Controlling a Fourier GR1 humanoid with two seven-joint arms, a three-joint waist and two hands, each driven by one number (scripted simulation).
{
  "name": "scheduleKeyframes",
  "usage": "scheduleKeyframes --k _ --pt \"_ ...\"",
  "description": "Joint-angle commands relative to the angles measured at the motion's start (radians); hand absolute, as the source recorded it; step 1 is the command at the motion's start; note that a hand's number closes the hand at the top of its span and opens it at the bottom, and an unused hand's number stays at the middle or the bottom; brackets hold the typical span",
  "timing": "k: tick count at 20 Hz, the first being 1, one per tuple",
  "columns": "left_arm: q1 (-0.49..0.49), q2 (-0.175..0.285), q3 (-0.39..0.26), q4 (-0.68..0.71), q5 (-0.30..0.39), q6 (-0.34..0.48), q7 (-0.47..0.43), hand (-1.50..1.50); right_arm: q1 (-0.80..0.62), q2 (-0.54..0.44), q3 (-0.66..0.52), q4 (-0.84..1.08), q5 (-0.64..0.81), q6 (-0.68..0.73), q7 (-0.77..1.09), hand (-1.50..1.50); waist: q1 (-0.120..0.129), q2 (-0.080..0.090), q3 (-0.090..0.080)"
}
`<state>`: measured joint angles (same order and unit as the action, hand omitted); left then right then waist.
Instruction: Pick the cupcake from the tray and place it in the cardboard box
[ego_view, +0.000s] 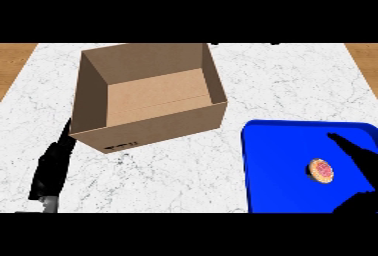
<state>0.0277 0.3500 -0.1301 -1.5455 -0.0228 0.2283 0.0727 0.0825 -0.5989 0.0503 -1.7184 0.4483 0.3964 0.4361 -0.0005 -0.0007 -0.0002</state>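
— Watching the right hand (353, 149), would you say it has hold of anything?

— Nothing. It's wide open: long fingers stretched out straight on its far side, and what I take for the thumb low on the near side (the palm is off the edge, so I can't see it). The cupcake (320, 170) sits on the tray (277, 165) in the gap between them, just to the hand's left. I can see blue between it and the nearest finger, so I'd say they aren't touching.

— So what would make the grab go well?

— I'd carry the hand a little further to its own left, so the cupcake is properly between fingers and thumb before anything closes. It's small and round, and closing on one edge could just shove it across the tray. I'd close evenly from both sides, then lift straight up before swinging over.

— And where does it go?

— The cardboard box (159, 125) stands well off to that hand's left and further out on the counter (184, 180). It's open at the top, with nothing inside that I can see. Its wall nearest the tray is tall, so the lift has to clear that rim.

— The other hand?

— The left hand (50, 172) lies beside the box's left side, near its corner, fingers straight and holding nothing.
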Motion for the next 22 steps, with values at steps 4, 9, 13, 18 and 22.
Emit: scheduleKeyframes --k 4,9,13,18,22 --pt "-0.005 -0.028 0.072 0.013 -0.036 -0.071 -0.013 0.0 0.005 0.076 -0.05 0.007 0.077 0.047 -0.027 -1.5 -0.001 0.0 0.0" --pt "-0.023 -0.035 0.109 0.044 -0.023 -0.107 -0.019 0.0 -0.006 0.151 -0.012 0.01 0.134 0.02 -0.014 -1.5 -0.001 0.0 0.0" --pt "0.006 -0.091 0.068 -0.036 -0.096 -0.086 0.017 0.0 -0.037 0.182 -0.03 0.101 0.192 0.003 -0.076 -1.5 0.001 0.0 0.0" --pt "-0.032 -0.144 0.082 0.052 -0.144 -0.071 -0.014 0.0 -0.05 0.189 -0.063 0.123 0.209 0.043 -0.107 -1.5 -0.001 0.001 0.0" --pt "-0.009 -0.156 0.09 0.024 -0.157 -0.078 0.003 0.0 0.004 0.158 -0.094 0.134 0.235 0.048 -0.166 -1.5 -0.002 0.0 0.0"
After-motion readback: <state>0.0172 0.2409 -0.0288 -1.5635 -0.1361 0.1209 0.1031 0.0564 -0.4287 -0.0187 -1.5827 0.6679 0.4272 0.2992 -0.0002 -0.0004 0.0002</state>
